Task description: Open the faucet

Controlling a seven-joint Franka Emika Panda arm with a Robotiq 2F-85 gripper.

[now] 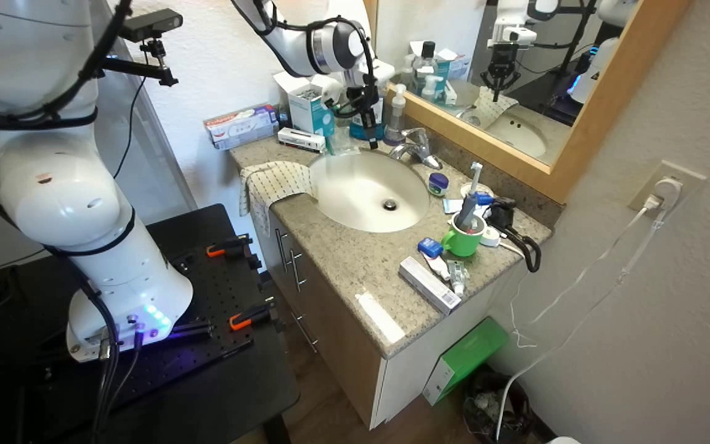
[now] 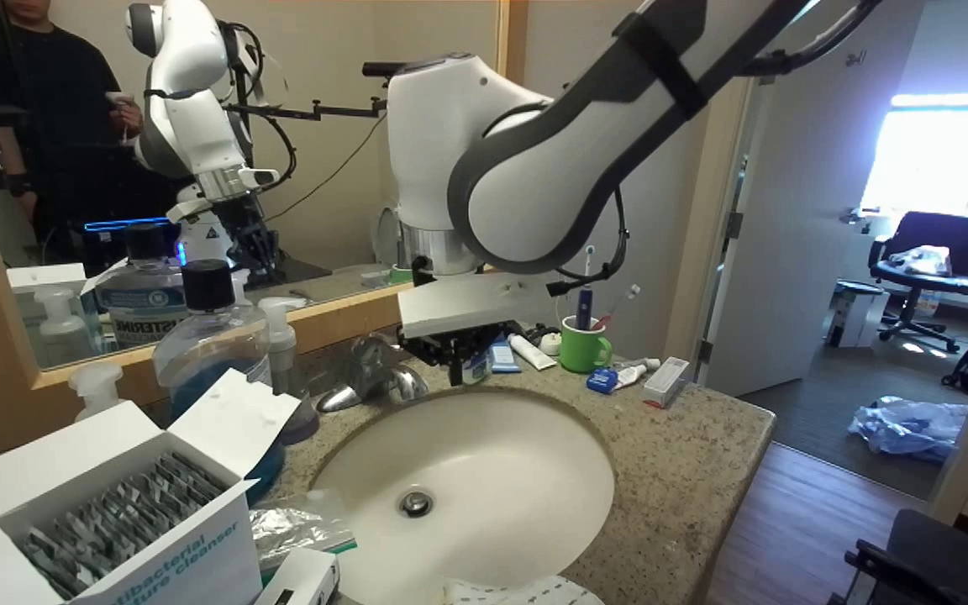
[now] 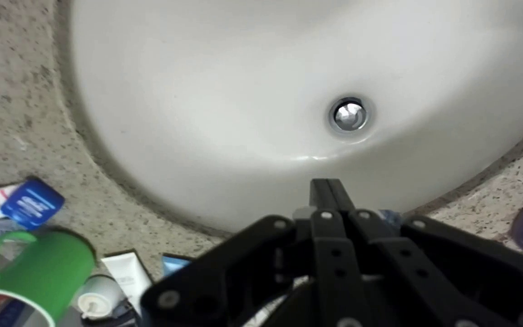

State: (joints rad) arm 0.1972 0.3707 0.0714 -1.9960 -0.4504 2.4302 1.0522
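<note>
- I hold the tool [image 3: 328, 183] above the basin [image 1: 355, 194], pressed together, empty.
- Faucet [image 1: 419, 148] stands just outside the basin; I likely reach outward.

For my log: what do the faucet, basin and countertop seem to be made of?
Faucet: probably metal with a polished chrome finish; it shows bright, mirror-like highlights.
Basin: glossy and off-white, perhaps ceramic or moulded composite; light glints off its curve.
Countertop: granite or a granite-look composite, apparently smooth; dark specks on beige.

Green mug [image 1: 462, 243] holding toothbrush [image 1: 467, 209]; black item [image 1: 502, 216] nearby, seemingly looped.
</note>
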